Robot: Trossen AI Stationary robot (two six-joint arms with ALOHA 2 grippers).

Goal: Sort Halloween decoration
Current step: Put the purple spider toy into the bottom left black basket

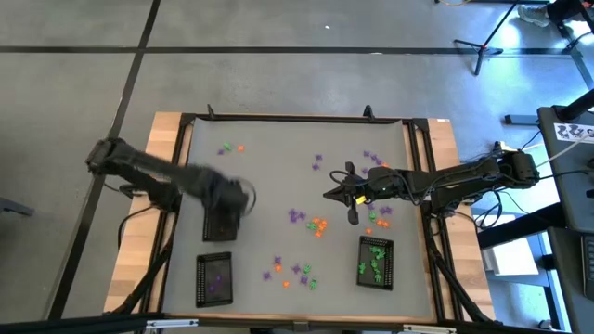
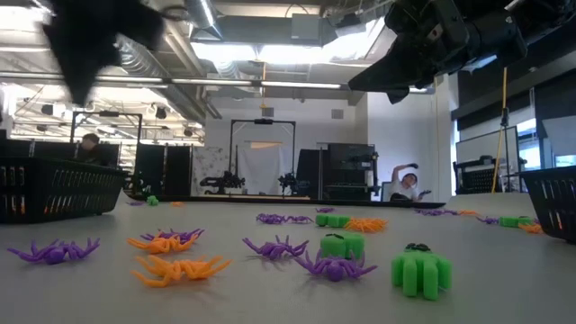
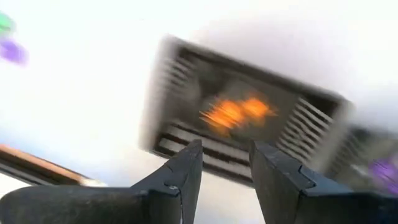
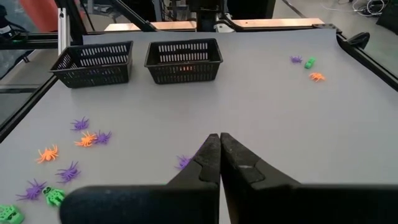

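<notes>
The Halloween decoration is many tiny orange, purple and green trinkets (image 1: 317, 224) lying loose on the grey table, with clusters near the middle and the near edge (image 2: 171, 241). My left gripper (image 3: 225, 155) is open with nothing between its fingers. It points down above a black mesh tray (image 1: 221, 225) that holds orange trinkets (image 3: 236, 112). My right gripper (image 4: 219, 142) is shut and empty, hanging above the table right of centre (image 1: 329, 194), clear of the trinkets below it.
A second black tray with purple trinkets (image 1: 214, 278) stands at the near left. A third with green ones (image 1: 375, 262) stands at the near right. A black frame (image 1: 297, 119) borders the table. People sit in the room beyond (image 2: 405, 184).
</notes>
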